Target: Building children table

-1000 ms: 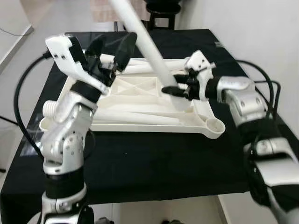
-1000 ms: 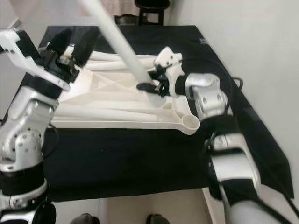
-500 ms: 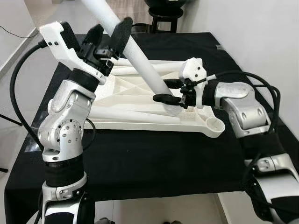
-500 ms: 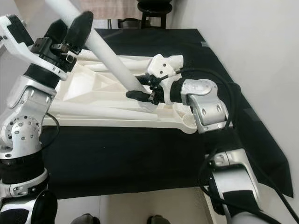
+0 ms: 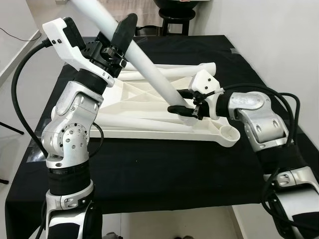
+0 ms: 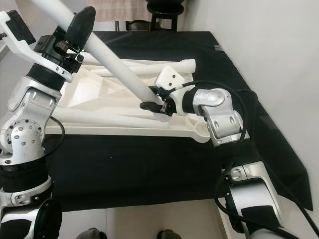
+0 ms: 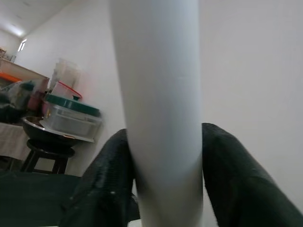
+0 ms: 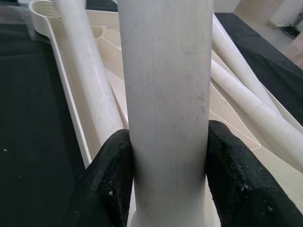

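A white table top (image 5: 144,97) lies upside down on the black-covered table (image 5: 164,169). A long white table leg (image 5: 149,69) slants above it, its lower end close to the top's near right part. My left gripper (image 5: 118,40) is shut on the leg's upper part, with black fingers (image 7: 102,184) on both sides of the leg (image 7: 158,118). My right gripper (image 5: 182,101) is shut on the leg near its lower end (image 8: 165,94), and its fingers (image 8: 236,179) press both flanks. Three more legs (image 5: 144,124) lie on the top.
A round corner socket (image 5: 230,133) sits at the top's near right corner. A black stool (image 5: 174,15) stands behind the table. A white wall runs along the right side. Black cables (image 5: 291,107) loop by my right arm.
My left gripper shut on the leg's upper part. The leg now leans lower. My right gripper kept its hold near the lower end.
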### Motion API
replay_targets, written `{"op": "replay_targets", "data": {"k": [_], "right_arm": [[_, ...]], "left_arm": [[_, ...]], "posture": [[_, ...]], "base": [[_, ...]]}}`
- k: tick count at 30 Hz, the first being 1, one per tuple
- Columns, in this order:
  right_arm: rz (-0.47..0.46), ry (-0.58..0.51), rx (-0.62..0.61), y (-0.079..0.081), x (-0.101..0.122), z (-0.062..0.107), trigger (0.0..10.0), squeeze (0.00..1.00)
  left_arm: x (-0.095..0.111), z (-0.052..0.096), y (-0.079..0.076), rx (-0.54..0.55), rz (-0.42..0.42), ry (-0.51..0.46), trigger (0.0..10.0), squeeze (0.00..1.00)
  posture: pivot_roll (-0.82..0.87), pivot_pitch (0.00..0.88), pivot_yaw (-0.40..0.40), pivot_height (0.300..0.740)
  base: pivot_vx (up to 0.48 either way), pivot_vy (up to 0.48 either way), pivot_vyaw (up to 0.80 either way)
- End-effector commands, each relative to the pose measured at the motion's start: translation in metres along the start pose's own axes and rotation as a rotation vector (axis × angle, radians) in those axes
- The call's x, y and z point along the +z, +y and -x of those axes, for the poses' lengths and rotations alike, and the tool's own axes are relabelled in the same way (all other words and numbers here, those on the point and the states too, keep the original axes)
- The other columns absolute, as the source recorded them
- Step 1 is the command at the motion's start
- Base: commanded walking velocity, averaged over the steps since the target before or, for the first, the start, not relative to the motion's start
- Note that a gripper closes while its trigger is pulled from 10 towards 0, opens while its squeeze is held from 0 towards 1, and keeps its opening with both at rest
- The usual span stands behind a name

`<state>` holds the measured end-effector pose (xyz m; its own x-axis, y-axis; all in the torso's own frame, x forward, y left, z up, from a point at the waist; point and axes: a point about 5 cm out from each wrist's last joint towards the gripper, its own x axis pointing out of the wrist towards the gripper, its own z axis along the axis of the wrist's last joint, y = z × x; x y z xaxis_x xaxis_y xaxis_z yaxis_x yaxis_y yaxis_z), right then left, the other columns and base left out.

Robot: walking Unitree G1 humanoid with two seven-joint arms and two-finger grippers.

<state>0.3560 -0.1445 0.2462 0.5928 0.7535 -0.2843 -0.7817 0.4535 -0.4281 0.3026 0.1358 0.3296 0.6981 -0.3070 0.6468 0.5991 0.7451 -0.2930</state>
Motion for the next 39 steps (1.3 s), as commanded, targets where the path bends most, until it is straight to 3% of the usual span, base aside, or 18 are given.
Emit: {"op": "replay_targets", "data": {"k": [1,2,6,9,12,13,20,21,23,24,25,27,28,29,33,35,39], "right_arm": [[0.007,0.006,-0.014,-0.001,0.002,-0.003,0.0,0.0],[-0.008,0.003,-0.032,-0.003,0.002,-0.004,10.0,0.0],[-0.034,-0.019,-0.067,-0.007,0.004,-0.006,10.0,0.0],[0.012,-0.115,-0.138,-0.009,0.012,-0.008,10.0,0.0],[-0.001,-0.139,-0.192,-0.013,0.01,-0.01,10.0,0.0],[-0.01,-0.144,-0.186,-0.013,0.01,-0.01,10.0,1.0],[-0.03,-0.222,-0.1,-0.005,0.016,-0.008,10.0,1.0],[-0.015,-0.245,-0.039,0.002,0.018,-0.007,10.0,1.0],[-0.005,-0.254,-0.016,0.005,0.019,-0.008,10.0,1.0],[0.031,-0.238,0.033,0.011,0.018,-0.011,10.0,1.0],[0.031,-0.238,0.033,0.011,0.018,-0.011,10.0,1.0],[0.066,-0.212,0.081,0.017,0.017,-0.018,10.0,0.99],[0.066,-0.206,0.1,0.02,0.018,-0.022,10.0,0.6],[0.069,-0.197,0.116,0.023,0.019,-0.028,10.0,0.0],[0.036,-0.197,0.167,0.029,0.028,-0.042,10.0,0.0],[0.036,-0.197,0.167,0.029,0.028,-0.042,10.0,0.0],[-0.01,-0.232,0.198,0.034,0.031,-0.047,10.0,0.0]], "left_arm": [[-0.001,0.0,-0.005,-0.024,0.008,0.003,0.0,0.0],[0.0,0.001,-0.005,-0.025,0.01,0.003,0.0,0.0],[0.001,0.002,-0.004,-0.022,0.015,-0.001,0.0,0.0],[0.001,0.002,-0.003,-0.025,0.015,0.001,0.0,0.0],[0.002,0.001,-0.004,-0.034,0.009,0.0,0.0,0.0],[0.003,0.0,-0.003,-0.037,0.008,0.0,0.0,0.0],[0.005,-0.002,-0.003,-0.09,-0.004,0.015,0.0,0.0],[0.003,-0.003,-0.01,-0.214,-0.04,0.084,0.0,0.0],[0.001,-0.003,-0.014,-0.275,-0.061,0.124,0.0,0.0],[-0.001,-0.001,-0.022,-0.402,-0.092,0.185,0.0,0.0],[-0.001,-0.001,-0.022,-0.402,-0.092,0.185,0.0,0.0],[-0.002,0.0,-0.03,-0.52,-0.105,0.227,0.0,0.0],[-0.003,0.0,-0.031,-0.564,-0.106,0.247,0.0,0.0],[-0.004,-0.001,-0.033,-0.615,-0.119,0.275,0.0,0.0],[0.0,-0.011,-0.045,-0.793,-0.135,0.298,0.0,0.0],[0.0,-0.011,-0.045,-0.793,-0.135,0.298,0.0,0.0],[0.013,-0.025,-0.056,-0.91,-0.121,0.268,0.0,0.0]], "posture": [[-0.01,0.074,-0.03,0.74],[-0.01,0.075,-0.032,0.74],[-0.01,0.075,-0.031,0.74],[-0.01,0.074,-0.03,0.74],[-0.01,0.073,-0.029,0.74],[-0.01,0.073,-0.03,0.74],[-0.01,0.072,-0.028,0.74],[0.0,0.07,-0.027,0.74],[0.0,0.07,-0.027,0.74],[-0.01,0.072,-0.021,0.74],[-0.01,0.072,-0.021,0.74],[-0.01,0.07,-0.017,0.74],[-0.01,0.067,-0.015,0.74],[-0.01,0.068,-0.015,0.74],[-0.02,0.065,-0.018,0.74],[-0.02,0.065,-0.018,0.74],[-0.02,0.057,-0.018,0.74]], "base": [[0.0,0.0,0.0],[0.0,0.0,0.0],[0.0,0.0,0.0],[0.0,0.0,0.0],[0.0,0.0,0.0],[0.0,0.0,0.0],[0.0,0.0,0.0],[0.0,0.0,0.0],[0.0,0.0,0.0],[0.0,0.0,0.0],[0.0,0.0,0.0],[0.0,0.0,0.0],[0.0,0.0,0.0],[0.0,0.0,0.0],[0.0,0.0,0.0],[0.0,0.0,0.0],[0.0,0.0,0.0]]}}
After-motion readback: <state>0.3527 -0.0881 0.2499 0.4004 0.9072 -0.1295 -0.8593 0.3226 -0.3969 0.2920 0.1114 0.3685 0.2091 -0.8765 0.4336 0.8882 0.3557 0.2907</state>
